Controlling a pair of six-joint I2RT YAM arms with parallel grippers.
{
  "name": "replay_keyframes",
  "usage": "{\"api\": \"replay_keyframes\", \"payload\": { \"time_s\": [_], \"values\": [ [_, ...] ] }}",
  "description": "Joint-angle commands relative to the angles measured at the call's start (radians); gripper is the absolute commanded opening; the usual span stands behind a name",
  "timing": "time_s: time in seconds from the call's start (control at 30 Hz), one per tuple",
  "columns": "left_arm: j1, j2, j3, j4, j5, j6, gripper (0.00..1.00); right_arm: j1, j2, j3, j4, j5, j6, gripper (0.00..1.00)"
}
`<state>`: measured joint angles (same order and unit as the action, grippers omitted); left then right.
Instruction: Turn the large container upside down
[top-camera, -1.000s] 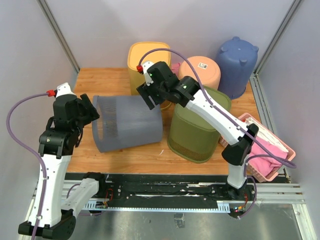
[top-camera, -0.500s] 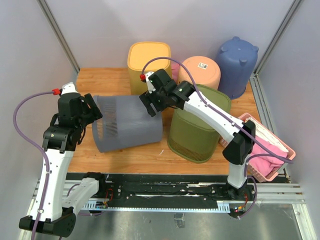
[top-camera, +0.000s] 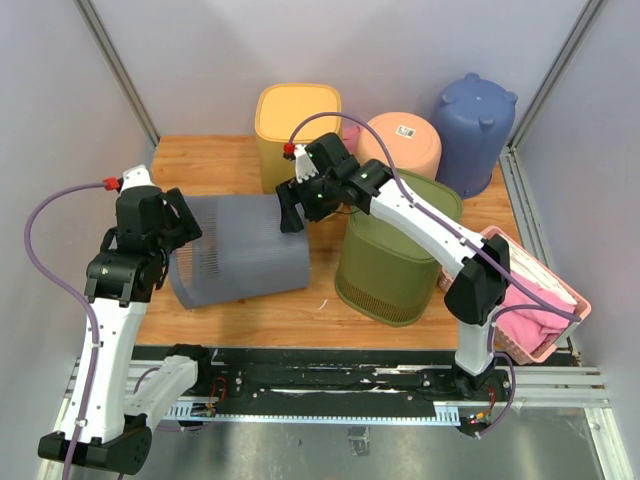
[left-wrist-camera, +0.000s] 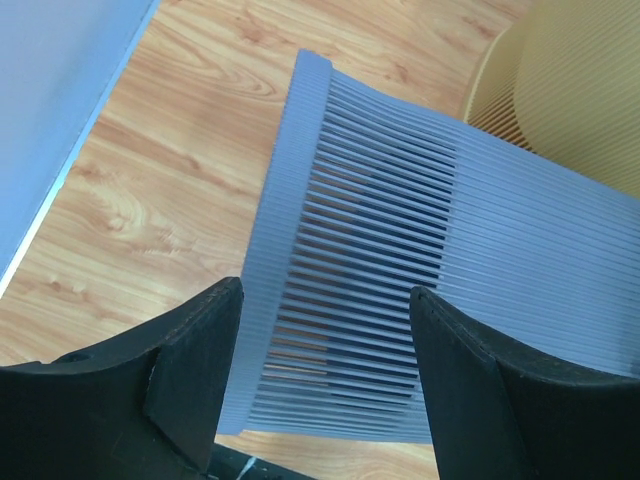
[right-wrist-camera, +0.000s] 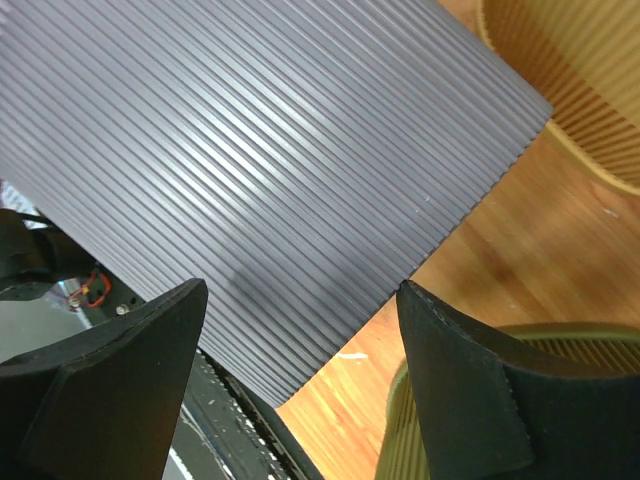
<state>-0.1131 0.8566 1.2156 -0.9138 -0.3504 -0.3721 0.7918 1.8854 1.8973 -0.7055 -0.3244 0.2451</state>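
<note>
The large container is a grey slatted basket (top-camera: 240, 250) lying tilted on its side on the wooden table, mouth to the left and base to the right. It also shows in the left wrist view (left-wrist-camera: 420, 230) and in the right wrist view (right-wrist-camera: 230, 150). My left gripper (top-camera: 185, 225) is open at the basket's rim, with the slatted wall beyond its jaws (left-wrist-camera: 325, 292). My right gripper (top-camera: 295, 205) is open at the base end, over the base edge (right-wrist-camera: 302, 288). Neither is shut on the basket.
An olive green bin (top-camera: 395, 260) stands just right of the basket. A yellow bin (top-camera: 298, 115), an upturned orange bin (top-camera: 405, 145) and an upturned blue bin (top-camera: 475, 115) stand at the back. A pink basket of cloth (top-camera: 530, 300) sits at the right edge.
My right gripper has moved down and left against the basket's base. The basket has shifted left and tilted more. My left gripper stays at the rim.
</note>
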Motion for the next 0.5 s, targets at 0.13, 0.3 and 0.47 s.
{"api": "replay_keyframes", "payload": {
  "time_s": [0.13, 0.3, 0.47],
  "values": [
    [0.007, -0.012, -0.004, -0.034, -0.023, 0.007, 0.70, 0.006, 0.040, 0.080, 0.051, -0.063, 0.057, 0.79],
    [0.007, -0.039, -0.048, -0.034, -0.051, -0.001, 0.63, -0.011, 0.028, 0.009, 0.104, -0.088, 0.115, 0.79],
    [0.007, -0.029, -0.097, -0.026, -0.091, -0.012, 0.61, -0.011, 0.007, -0.057, 0.167, -0.092, 0.184, 0.79]
  ]
}}
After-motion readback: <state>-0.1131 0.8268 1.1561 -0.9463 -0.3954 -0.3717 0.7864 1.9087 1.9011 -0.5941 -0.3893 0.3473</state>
